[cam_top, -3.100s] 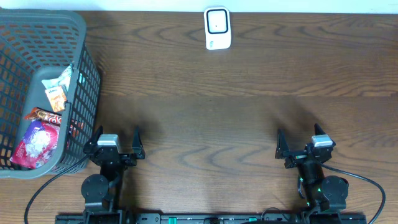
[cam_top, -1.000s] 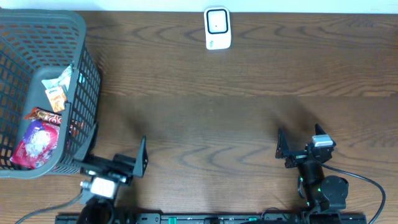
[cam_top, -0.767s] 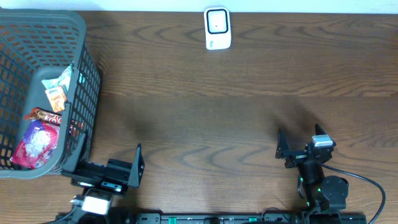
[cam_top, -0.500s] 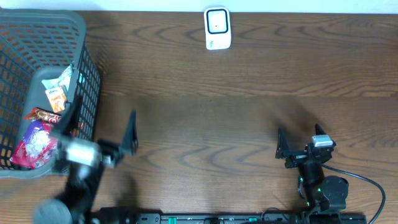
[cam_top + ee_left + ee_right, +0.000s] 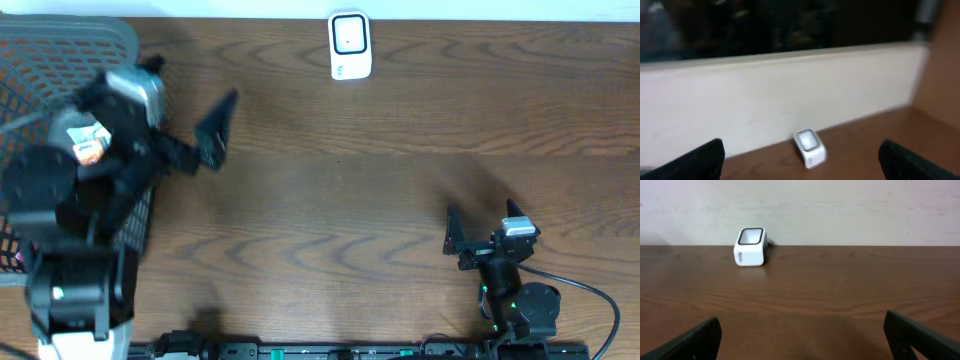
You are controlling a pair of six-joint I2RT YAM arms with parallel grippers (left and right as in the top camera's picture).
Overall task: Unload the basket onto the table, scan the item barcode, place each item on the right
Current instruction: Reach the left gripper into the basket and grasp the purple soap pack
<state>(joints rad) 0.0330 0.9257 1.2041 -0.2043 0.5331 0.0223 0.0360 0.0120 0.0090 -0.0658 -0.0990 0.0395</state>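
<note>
The white barcode scanner point(image 5: 349, 45) stands at the table's far edge; it shows small in the left wrist view point(image 5: 809, 146) and upright in the right wrist view point(image 5: 751, 240). The items lie in the grey basket point(image 5: 60, 35) at the left. Only an orange packet point(image 5: 90, 151), a pale packet and a bit of pink show, because my raised left arm covers the rest. My left gripper point(image 5: 186, 106) hangs open and empty over the basket's right wall, pointing at the scanner point(image 5: 800, 161). My right gripper point(image 5: 482, 229) rests open and empty at the front right point(image 5: 800, 339).
A pale wall point(image 5: 840, 210) runs behind the table's far edge. Bare brown wood point(image 5: 380, 190) lies between the basket, the scanner and the right arm. The basket's mesh side stands tall at the left.
My left arm has risen from its rest at the front left and swung back over the basket, gripper still open. The right arm has not moved.
</note>
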